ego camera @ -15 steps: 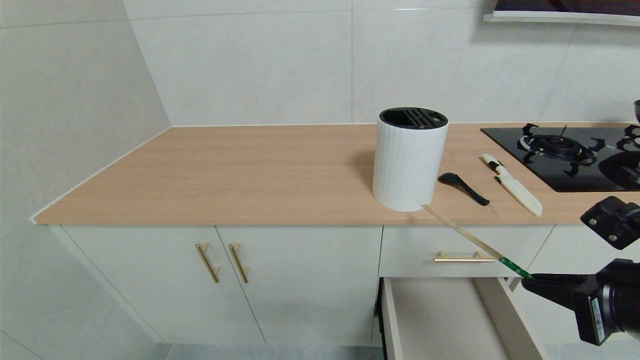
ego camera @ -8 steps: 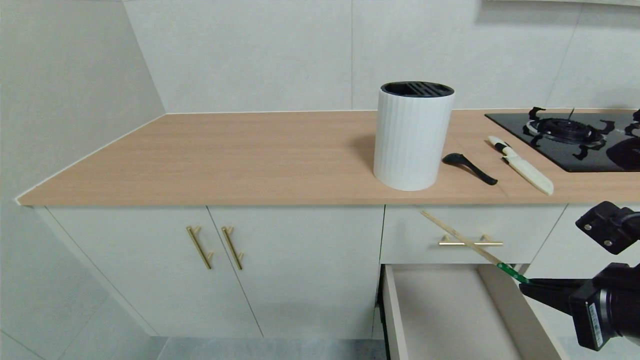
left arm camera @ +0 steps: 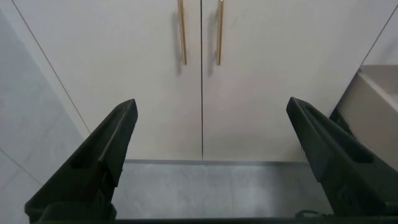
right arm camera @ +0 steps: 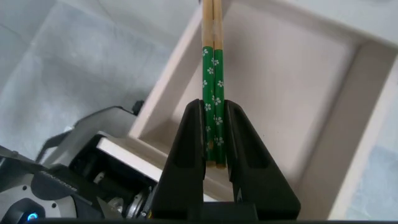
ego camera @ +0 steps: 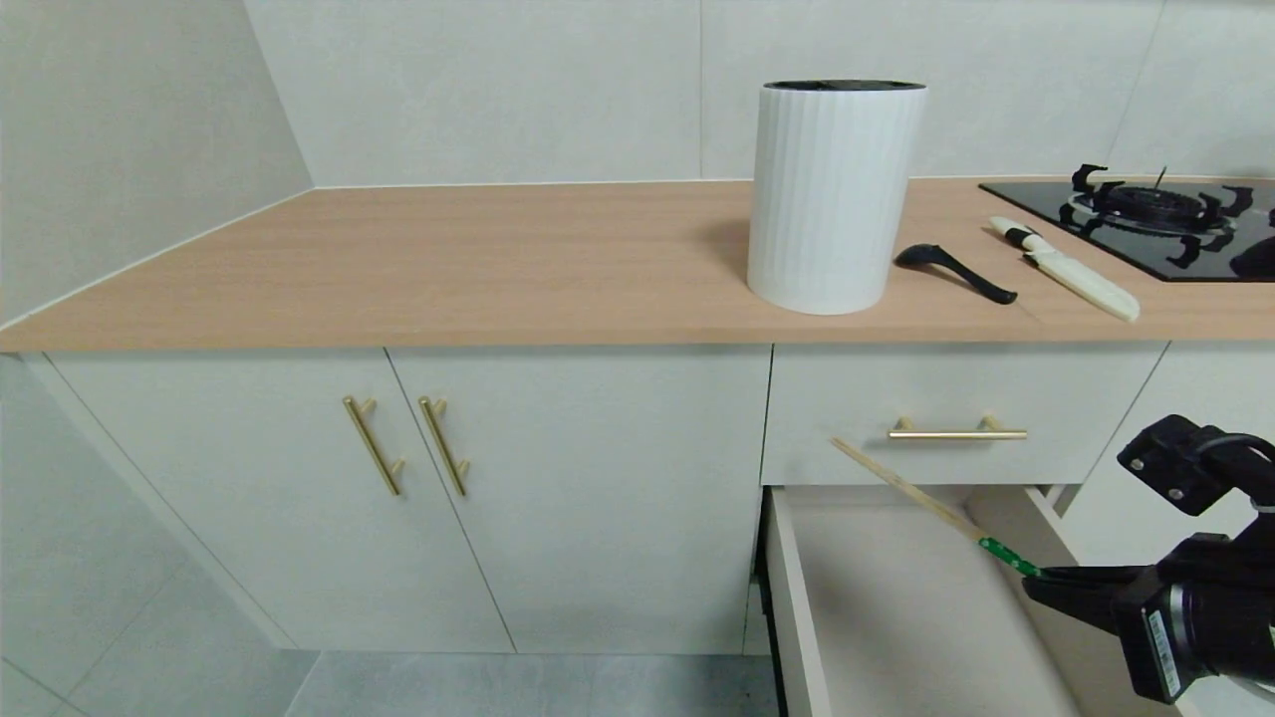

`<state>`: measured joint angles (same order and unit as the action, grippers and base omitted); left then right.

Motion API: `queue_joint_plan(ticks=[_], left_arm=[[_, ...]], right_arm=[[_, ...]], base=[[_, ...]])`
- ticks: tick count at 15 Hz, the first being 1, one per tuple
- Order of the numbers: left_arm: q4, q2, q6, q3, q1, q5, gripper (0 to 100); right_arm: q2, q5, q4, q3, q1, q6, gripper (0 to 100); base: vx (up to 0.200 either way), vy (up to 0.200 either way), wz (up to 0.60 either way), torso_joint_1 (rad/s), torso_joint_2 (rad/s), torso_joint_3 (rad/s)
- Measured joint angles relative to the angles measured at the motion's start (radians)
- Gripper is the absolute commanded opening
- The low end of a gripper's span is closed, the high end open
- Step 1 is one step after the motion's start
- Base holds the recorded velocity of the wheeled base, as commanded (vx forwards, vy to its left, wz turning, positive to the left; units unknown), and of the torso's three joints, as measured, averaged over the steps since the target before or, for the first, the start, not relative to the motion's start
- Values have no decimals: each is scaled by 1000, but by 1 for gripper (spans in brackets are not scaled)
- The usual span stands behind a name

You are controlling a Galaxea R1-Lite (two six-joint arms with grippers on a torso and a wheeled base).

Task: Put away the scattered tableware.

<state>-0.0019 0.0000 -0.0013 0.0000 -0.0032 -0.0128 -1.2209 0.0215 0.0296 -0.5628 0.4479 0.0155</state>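
Observation:
My right gripper is shut on a pair of wooden chopsticks with green flowered ends. It holds them slanted above the open lower drawer, tips toward the upper drawer front. On the counter lie a black spoon and a white knife, right of the white utensil holder. My left gripper is open, low in front of the cabinet doors, holding nothing.
A black gas hob sits at the counter's far right. The shut upper drawer with a gold handle is just above the open one. Double doors with gold handles stand to the left. The floor is grey tile.
The head view has sunk, so the counter appears higher. My right gripper with the chopsticks has stayed at about the same height over the open drawer.

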Motion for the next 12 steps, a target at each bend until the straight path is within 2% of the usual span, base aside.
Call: queue_joint_plan(ticks=[5,12], left_arm=[[1,0,0,0,0,0,100],[-1,0,0,0,0,0,100]], right_arm=[[-29,0,1,0,0,1,0],[-58,-1,3,5,-4,3,0]], base=[[0,0,0,-119,430,301],[0,0,0,-15,53,34]])
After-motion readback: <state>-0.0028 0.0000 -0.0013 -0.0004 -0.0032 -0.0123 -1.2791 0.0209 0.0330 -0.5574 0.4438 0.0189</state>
